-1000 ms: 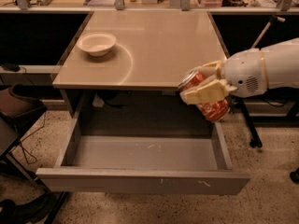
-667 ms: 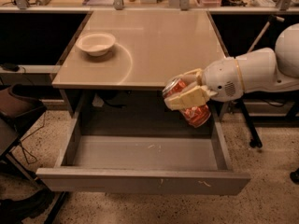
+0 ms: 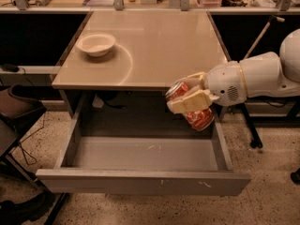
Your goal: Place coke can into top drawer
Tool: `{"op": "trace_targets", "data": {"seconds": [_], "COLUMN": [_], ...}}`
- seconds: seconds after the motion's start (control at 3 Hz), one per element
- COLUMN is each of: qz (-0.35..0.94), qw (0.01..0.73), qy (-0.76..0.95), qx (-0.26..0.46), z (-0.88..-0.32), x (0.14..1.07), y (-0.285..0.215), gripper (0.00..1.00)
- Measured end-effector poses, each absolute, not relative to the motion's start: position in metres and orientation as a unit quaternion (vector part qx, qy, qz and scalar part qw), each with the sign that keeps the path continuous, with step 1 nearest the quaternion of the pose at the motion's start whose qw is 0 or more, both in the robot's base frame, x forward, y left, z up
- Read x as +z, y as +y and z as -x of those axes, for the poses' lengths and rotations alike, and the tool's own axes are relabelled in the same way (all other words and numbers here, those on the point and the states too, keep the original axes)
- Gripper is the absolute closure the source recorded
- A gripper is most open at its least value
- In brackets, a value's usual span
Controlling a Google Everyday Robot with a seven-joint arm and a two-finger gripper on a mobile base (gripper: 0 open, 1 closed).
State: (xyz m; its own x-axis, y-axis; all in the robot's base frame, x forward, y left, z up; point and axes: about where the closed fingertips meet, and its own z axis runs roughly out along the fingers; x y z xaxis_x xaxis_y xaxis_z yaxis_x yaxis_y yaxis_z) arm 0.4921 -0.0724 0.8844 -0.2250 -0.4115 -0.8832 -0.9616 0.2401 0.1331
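Tan table at 12 o'clock, with the wide grey top drawer pulled open beneath it at 6 o'clock. At 3 o'clock, a white gripper clamped around the tilted coke can, held in the air over the drawer's right rear corner. Apparently mid-carry, can not yet inside; next move probably calls for lowering to the drawer floor before letting go.

The arm has smooth white rounded shells, a thin yellowish seam ring and a perforated grille patch. The gripper, at the arm's end right of centre, has cream-coloured fingers.
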Motion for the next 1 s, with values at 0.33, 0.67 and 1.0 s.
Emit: {"op": "trace_targets", "data": {"seconds": [0.33, 0.67, 1.0], "qz": [0.479, 0.442, 0.401], "qw": [0.385, 0.408, 0.421], "qy": [0.723, 0.751, 0.773], "qx": [0.315, 0.272, 0.253], "z": [-0.501, -0.546, -0.590], "x": [0.842, 0.794, 0.748], "y": [-0.102, -0.127, -0.144], "gripper": [1.00, 1.00, 1.00]}}
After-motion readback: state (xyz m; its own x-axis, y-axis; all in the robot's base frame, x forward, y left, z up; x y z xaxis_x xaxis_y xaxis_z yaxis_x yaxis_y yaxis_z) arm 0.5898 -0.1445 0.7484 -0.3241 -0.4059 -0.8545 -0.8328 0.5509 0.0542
